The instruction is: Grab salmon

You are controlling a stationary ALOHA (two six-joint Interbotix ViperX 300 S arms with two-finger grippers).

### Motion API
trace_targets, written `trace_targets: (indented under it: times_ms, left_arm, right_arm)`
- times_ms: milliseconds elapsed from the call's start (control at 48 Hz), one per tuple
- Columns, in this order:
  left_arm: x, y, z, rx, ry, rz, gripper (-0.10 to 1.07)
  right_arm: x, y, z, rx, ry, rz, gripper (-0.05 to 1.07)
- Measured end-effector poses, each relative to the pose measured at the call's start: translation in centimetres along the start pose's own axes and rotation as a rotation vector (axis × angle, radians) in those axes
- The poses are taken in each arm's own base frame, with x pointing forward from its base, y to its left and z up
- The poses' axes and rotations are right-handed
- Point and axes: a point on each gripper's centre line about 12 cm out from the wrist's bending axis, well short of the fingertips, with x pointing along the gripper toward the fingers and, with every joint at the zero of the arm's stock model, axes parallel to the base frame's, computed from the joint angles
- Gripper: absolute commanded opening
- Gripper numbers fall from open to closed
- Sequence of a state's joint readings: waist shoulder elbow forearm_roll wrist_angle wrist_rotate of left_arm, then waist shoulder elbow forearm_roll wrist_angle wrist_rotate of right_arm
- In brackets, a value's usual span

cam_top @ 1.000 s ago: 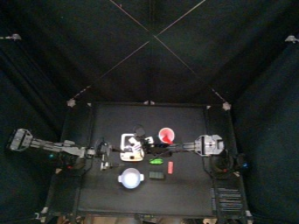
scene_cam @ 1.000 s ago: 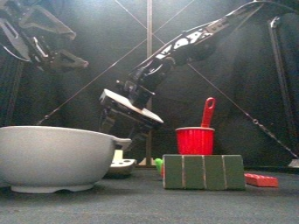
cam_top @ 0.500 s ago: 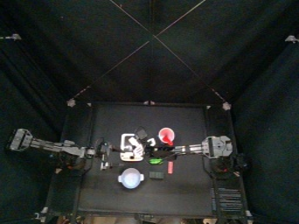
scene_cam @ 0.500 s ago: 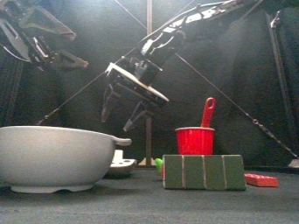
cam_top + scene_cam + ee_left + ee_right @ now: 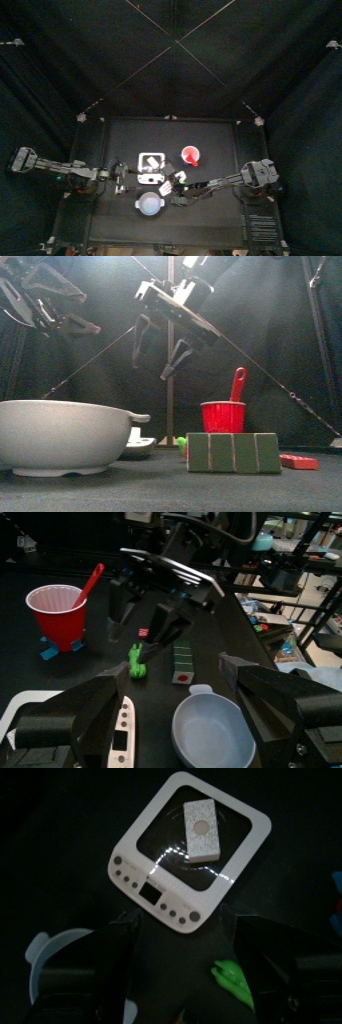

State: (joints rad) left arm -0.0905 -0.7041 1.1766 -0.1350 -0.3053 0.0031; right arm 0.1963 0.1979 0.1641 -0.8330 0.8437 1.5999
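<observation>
Fingers of the right gripper [image 5: 158,349] stand spread wide and empty in the front view, raised above the red cup [image 5: 223,416] — suited to descending over a small piece. Top view: this gripper [image 5: 182,191] reaches across the middle; the left gripper [image 5: 118,180] rests at the left, its state unclear. Left wrist view: the salmon [image 5: 143,633] lies on the table directly beneath the spread right gripper [image 5: 142,608], beside the green piece [image 5: 136,660].

Dim black pen, overhead glare, soft focus
</observation>
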Motion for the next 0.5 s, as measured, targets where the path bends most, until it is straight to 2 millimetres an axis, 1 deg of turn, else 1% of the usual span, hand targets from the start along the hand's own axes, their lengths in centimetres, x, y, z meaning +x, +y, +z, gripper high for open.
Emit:
trace_targets:
  times_ms: [188, 208, 271, 375, 500]
  left_arm:
    - [0.0, 0.0, -0.1, 0.003, 0.002, 0.0, 1.03]
    - [0.0, 0.0, -0.1, 0.002, 0.002, 0.0, 1.03]
    - [0.0, 0.0, 0.0, 0.001, 0.0, 0.002, 1.03]
    - [0.0, 0.0, 0.0, 0.0, -0.002, 0.002, 1.03]
    - [0.0, 0.1, -0.1, 0.001, 0.001, 0.002, 1.03]
  right_arm:
    - [-1.7, -0.1, -1.8, -0.015, 0.025, -0.082, 0.94]
    - [-2.3, -0.3, -2.7, -0.017, 0.047, -0.127, 0.94]
    - [-2.6, -0.3, -3.1, -0.021, 0.057, -0.141, 0.94]
    - [-3.1, -0.9, -4.8, -0.02, 0.11, -0.198, 0.94]
    - [-3.4, -1.3, -6.1, -0.019, 0.151, -0.225, 0.94]
